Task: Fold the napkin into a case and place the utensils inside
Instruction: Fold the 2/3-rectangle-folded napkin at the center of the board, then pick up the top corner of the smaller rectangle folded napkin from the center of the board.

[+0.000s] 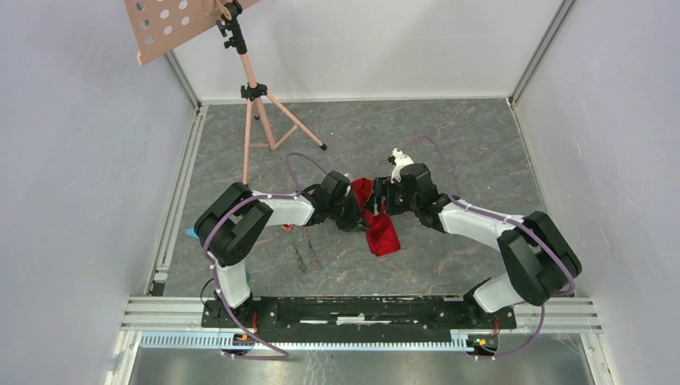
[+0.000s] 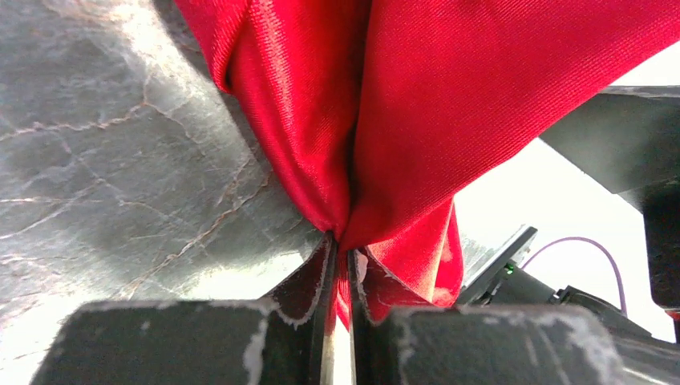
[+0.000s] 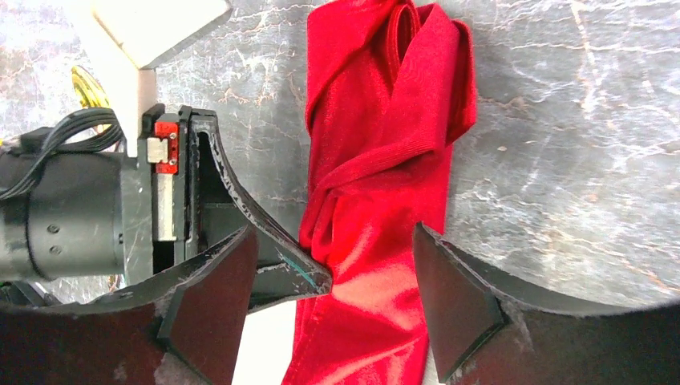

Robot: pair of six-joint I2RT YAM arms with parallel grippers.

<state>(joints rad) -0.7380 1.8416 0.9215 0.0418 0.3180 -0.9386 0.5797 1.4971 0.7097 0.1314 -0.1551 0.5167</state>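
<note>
Red napkin (image 1: 383,233), bunched into a long strip at bench (image 1: 481,152) centre, long axis running toward the near edge; one side is pinched between the pressed-together jaws of the left gripper (image 2: 338,245). Jaws of the right gripper (image 3: 333,249) are spread astride the strip. Toward the near-left corner the utensils (image 1: 305,255) are hardly made out; inner folds are hidden.

There were 2 arms (image 1: 265,210), 1 napkin (image 1: 383,233), 1 stand (image 1: 255,104) and at least 2 thin utensils (image 1: 305,255).
</note>
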